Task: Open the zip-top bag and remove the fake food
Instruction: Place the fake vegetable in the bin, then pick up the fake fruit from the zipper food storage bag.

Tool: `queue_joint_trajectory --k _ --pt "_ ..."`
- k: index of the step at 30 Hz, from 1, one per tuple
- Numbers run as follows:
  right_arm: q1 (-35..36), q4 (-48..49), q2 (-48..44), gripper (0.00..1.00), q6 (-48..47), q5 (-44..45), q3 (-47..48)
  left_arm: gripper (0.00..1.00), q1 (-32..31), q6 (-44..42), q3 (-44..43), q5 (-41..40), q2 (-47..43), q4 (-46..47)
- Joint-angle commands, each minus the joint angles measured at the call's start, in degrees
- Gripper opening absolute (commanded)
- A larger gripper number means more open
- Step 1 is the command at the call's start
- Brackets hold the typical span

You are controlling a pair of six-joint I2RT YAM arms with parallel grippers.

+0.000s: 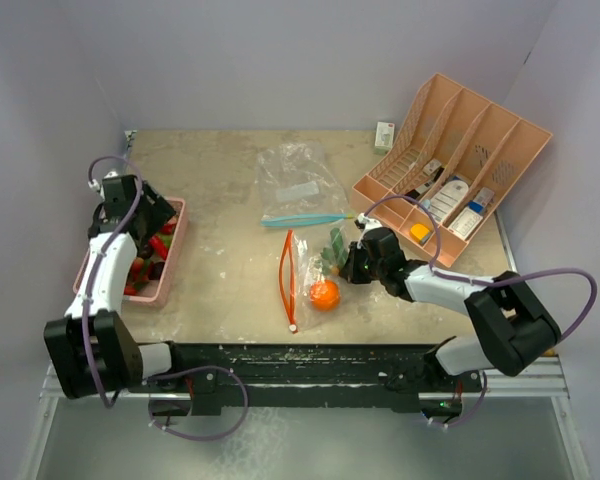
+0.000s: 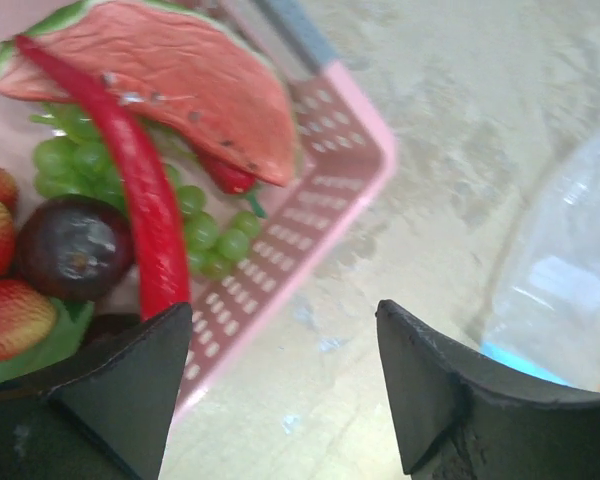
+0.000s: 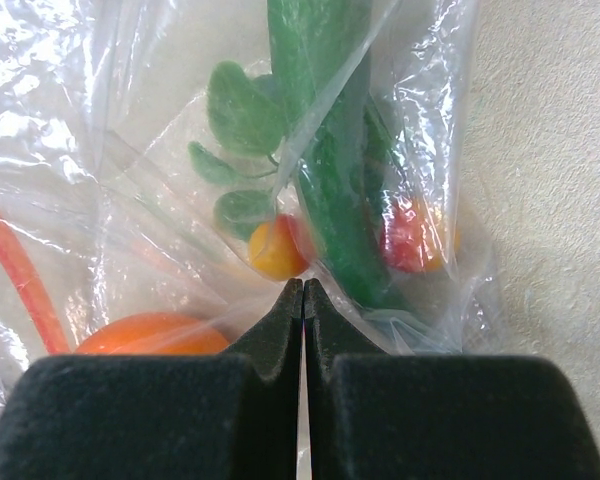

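Clear plastic film of the bag (image 3: 130, 150) lies right against the tips of the right claw (image 3: 303, 290), which is clenched. Whether a fold of film is caught between its tips cannot be told. Most likely it sits at this end to pin the bag down, so the food can be drawn out at the other end.

Inside the bag, just ahead of those tips, are green leaves (image 3: 245, 110) and a small yellow fruit (image 3: 275, 250). A red and yellow piece (image 3: 415, 235) lies a little to one side. The orange (image 3: 150, 335) is beside the claw on the other side, near the red zip strip (image 1: 288, 280), which bows apart at the far end from the claw, so the mouth looks open. These pieces are not yet out.

Well apart from that claw, the left claw (image 2: 282, 310) is released, with nothing between its jaws. It hangs over the rim of the pink tray (image 2: 350, 170). A red chili (image 2: 130, 180) ends just at one of its fingers. Beyond lie a watermelon slice (image 2: 180, 70), grapes (image 2: 205, 235), a plum (image 2: 75, 245) and strawberries (image 2: 10, 315). The tray seems to be where removed food is dropped.

Farther from both claws on the bench (image 1: 220, 290), a second bag (image 1: 300, 180) with a blue strip looks empty. A peach rack (image 1: 460, 130) holds bottles and boxes.
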State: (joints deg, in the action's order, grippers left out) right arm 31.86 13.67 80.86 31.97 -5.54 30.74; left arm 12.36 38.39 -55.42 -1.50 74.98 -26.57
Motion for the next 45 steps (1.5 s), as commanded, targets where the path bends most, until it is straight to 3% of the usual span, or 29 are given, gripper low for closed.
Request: queue_joint_trajectory --k 1,10,14,22,27,36,41,45 --pt "-0.10 1.20 0.75 0.00 -0.81 -0.12 1.65 0.75 -7.65 1.06 2.12 2.73 -9.03 1.92" --pt "-0.06 1.81 2.56 0.00 -0.61 -1.34 3.02 0.66 -22.36 6.80 13.06 5.85 -20.22 2.68" --pt "-0.09 2.43 4.04 0.00 -0.29 -2.13 3.33 0.64 -31.85 12.89 19.03 3.65 -22.19 5.30" --pt "0.00 3.55 4.38 0.00 0.70 -2.54 2.48 0.63 -53.94 23.35 22.65 -6.16 -15.11 8.62" --pt "-0.04 3.94 3.39 0.00 1.42 -3.26 1.24 0.62 -62.69 28.01 22.88 -8.33 -9.60 15.47" --pt "-0.03 2.73 1.82 0.00 1.34 -2.99 1.21 0.57 -66.41 26.88 16.11 -10.08 1.49 16.47" --pt "-0.04 2.67 1.41 0.00 1.27 -2.66 0.67 0.41 -66.40 25.19 12.99 -9.91 2.23 15.75" --pt "-0.04 2.83 1.25 0.00 1.39 -2.38 0.30 0.32 -66.69 23.61 10.65 -13.29 1.74 9.58"
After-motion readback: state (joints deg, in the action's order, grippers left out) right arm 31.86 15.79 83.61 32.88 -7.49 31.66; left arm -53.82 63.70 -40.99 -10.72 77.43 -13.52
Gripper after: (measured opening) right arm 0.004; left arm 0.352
